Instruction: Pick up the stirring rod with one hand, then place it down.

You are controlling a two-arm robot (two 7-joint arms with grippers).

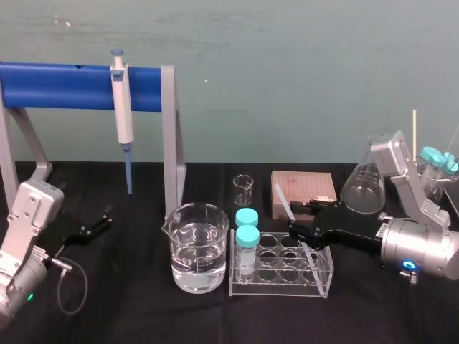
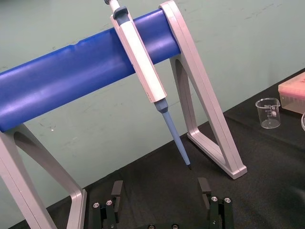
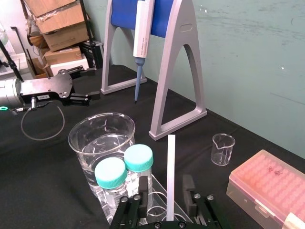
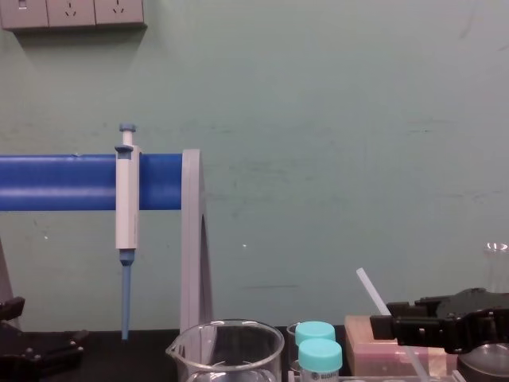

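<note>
1. The stirring rod point(image 1: 285, 202) leans in the clear test-tube rack point(image 1: 281, 288). Its lower part goes down into the rack's right side, though I cannot tell which well. Its upper end tilts away toward the pink tip box point(image 1: 303, 193).
2. The right gripper point(image 1: 297, 222) reaches in from the right just above the rack. In the right wrist view the rod point(image 3: 170, 171) stands between its two fingers point(image 3: 189, 188). The jaws are spread, with a gap showing on each side of the rod.
3. From the chest view the rod point(image 4: 370, 288) slants up and to the left past the gripper point(image 4: 395, 326), and its top is above the jaws.
4. Two teal-capped tubes point(image 1: 247, 228) stand in the rack's left column, near the rod on the gripper's open side.
5. A large glass beaker point(image 1: 199, 247) of clear liquid sits just beside the rack's left end.
6. A small empty beaker point(image 1: 244, 190) stands behind the rack, and an Erlenmeyer flask point(image 1: 362, 188) is to the right of the tip box.
7. Bare black table point(image 1: 143, 315) lies in front of the rack and beaker.
8. The left gripper point(image 1: 100, 221) rests low at the far left near the blue pipette stand point(image 1: 64, 86), where a pipette point(image 1: 123, 107) hangs. Its jaws are wide apart and hold nothing.
</note>
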